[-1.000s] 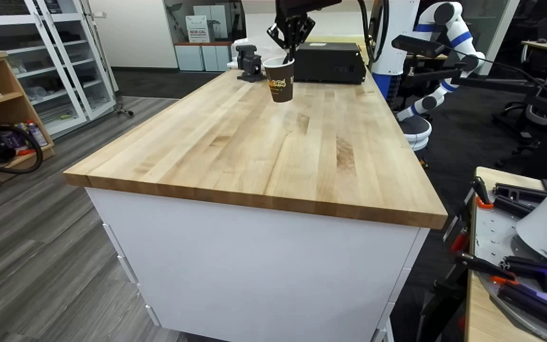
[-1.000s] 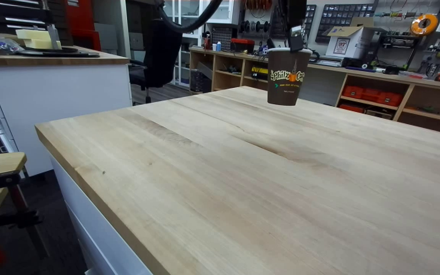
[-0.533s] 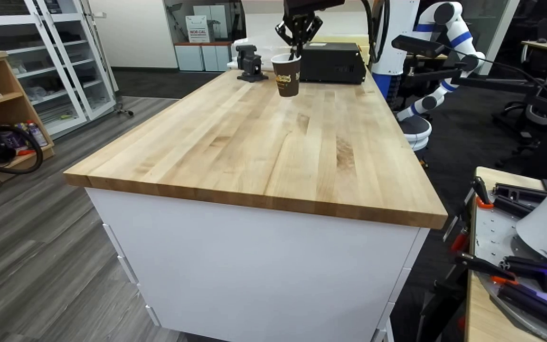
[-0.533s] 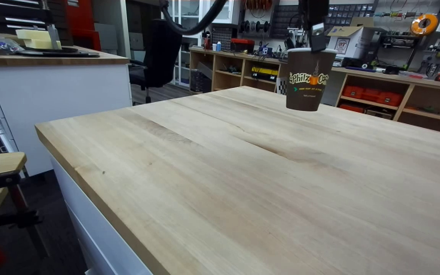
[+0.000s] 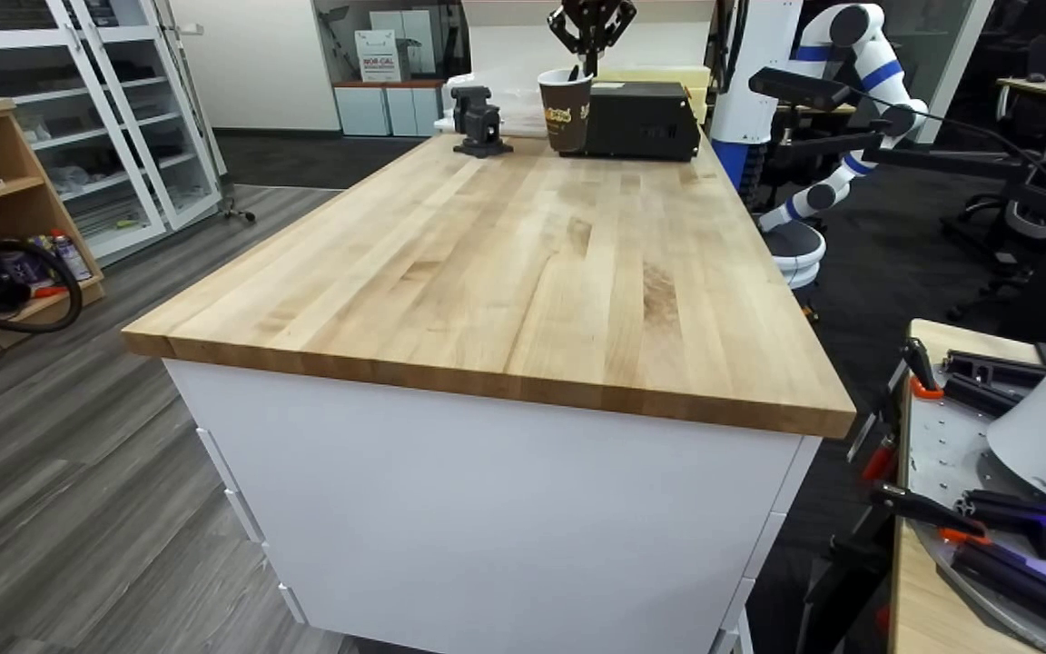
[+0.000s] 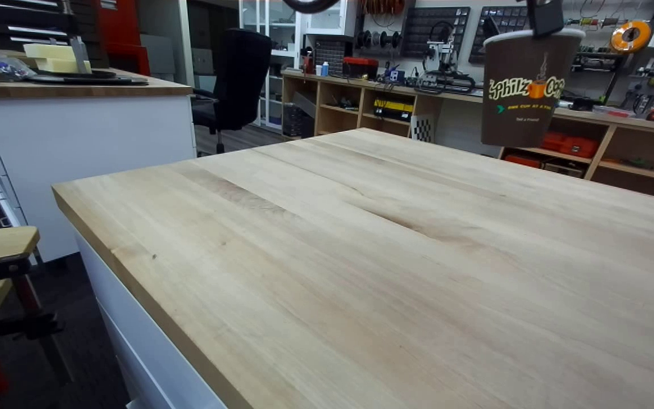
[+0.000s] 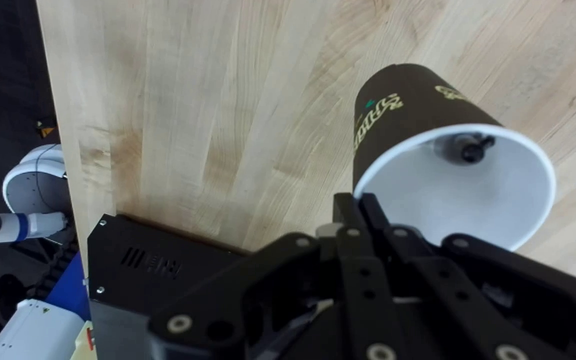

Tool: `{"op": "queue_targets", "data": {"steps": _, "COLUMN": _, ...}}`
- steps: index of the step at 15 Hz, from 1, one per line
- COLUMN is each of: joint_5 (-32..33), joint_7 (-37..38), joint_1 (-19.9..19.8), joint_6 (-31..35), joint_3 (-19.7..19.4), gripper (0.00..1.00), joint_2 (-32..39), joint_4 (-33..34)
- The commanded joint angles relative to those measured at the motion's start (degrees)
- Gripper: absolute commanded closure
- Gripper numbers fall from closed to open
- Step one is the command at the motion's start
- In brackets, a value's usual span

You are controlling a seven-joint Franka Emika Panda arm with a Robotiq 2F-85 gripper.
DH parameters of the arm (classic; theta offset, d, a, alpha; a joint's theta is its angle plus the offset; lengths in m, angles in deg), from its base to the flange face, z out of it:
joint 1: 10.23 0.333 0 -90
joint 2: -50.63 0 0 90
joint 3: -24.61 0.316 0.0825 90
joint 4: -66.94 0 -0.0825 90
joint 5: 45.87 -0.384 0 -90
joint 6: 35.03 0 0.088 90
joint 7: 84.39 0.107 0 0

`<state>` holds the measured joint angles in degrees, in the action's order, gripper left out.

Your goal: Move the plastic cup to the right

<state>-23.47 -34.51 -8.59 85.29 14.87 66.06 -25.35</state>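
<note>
Wrist view shows the tool (image 7: pixel 359 202) pinching the wall of the plastic cup (image 7: pixel 450 195) at its pale rim, the two dark fingers (image 7: pixel 344 212) set close together, one outside the cup and the other within its mouth. A small dark thing (image 7: pixel 473 152) shows inside the cup, too unclear to name. Yellowish lettering runs across the cup's dark brown body; in an exterior view it reads partly as "Philz", with an orange patch beside it. The cup hangs with its mouth upward, clear of the wooden counter (image 7: pixel 268 100), and in an exterior view its base stands out against a shelved bench (image 6: pixel 604 149), above the line of the counter's edge.

Next outward comes a large black box (image 5: pixel 646 123), resting on the counter; in an exterior view the cup covers part of its left end, while the wrist view shows the counter's wood between them. A squat dark object (image 5: pixel 479 123) stands on the counter, to the left of the cup in an exterior view and apart from it. Beyond the counter are a white robot arm with blue bands (image 5: pixel 888 86), a glass-doored cabinet (image 5: pixel 119 136) and a black office chair (image 6: pixel 243 79).
</note>
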Motion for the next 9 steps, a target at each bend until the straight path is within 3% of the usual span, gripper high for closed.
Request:
{"op": "queue_targets", "data": {"steps": 1, "joint_5": -1.74, "joint_7": 0.33, "joint_1": -1.17, "joint_6": -3.58, "joint_3": 0.18, "gripper": 0.99, "joint_2": 1.57, "joint_4": 4.51}}
{"op": "queue_targets", "data": {"steps": 9, "joint_5": -7.45, "joint_7": 0.30, "joint_1": -2.93, "joint_6": -7.59, "joint_3": -0.20, "gripper": 0.99, "joint_2": 8.01, "joint_4": 13.51}}
